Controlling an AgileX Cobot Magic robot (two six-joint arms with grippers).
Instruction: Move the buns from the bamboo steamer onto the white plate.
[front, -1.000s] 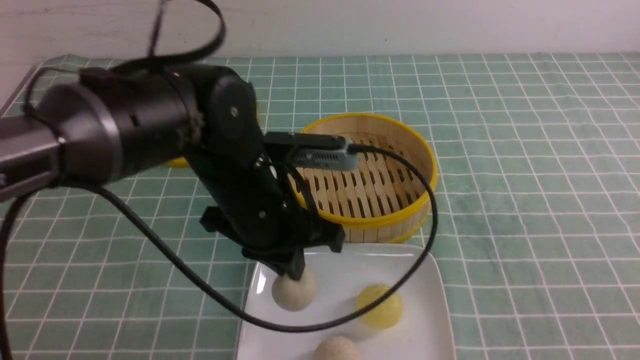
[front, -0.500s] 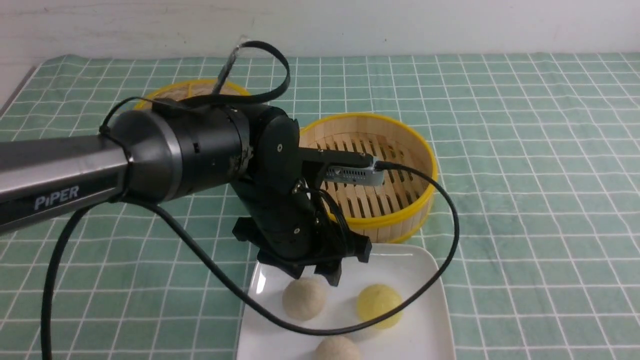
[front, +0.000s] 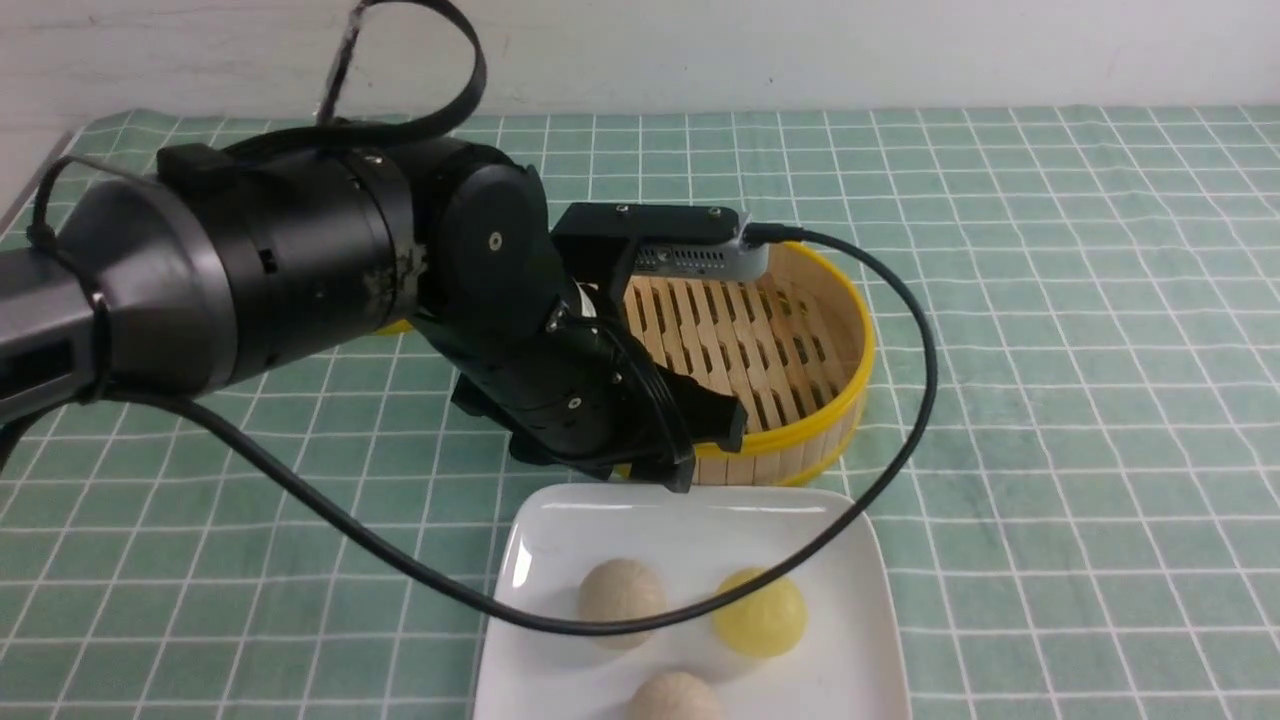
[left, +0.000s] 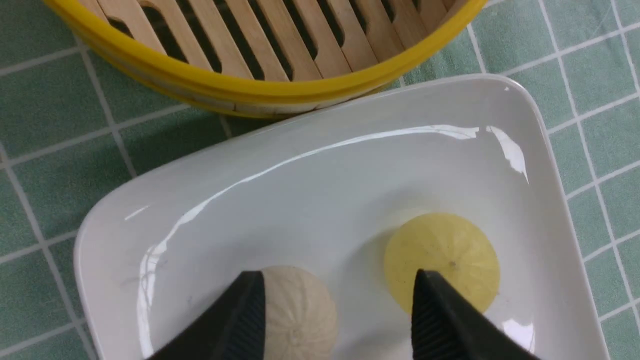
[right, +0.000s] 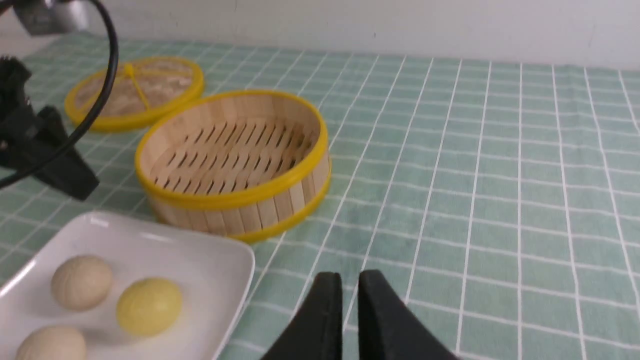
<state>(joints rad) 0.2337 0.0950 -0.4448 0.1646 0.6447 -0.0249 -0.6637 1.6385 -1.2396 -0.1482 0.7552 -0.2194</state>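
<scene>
The left tool has released the greyish bun and lifted clear, jaws wide. It lies near the yellow bun on the plate (steamer bare), so the job looks done.

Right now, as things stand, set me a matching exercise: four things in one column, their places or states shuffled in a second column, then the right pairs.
Column one:
1. yellow bun
2. bamboo steamer
3. left gripper
4. right gripper

Column two:
A. jaws together, over the checked cloth
B. nothing inside it, just beyond the plate
C. lying on the white plate
D. jaws apart, holding nothing

Pairs: 1-C, 2-B, 3-D, 4-A
</scene>
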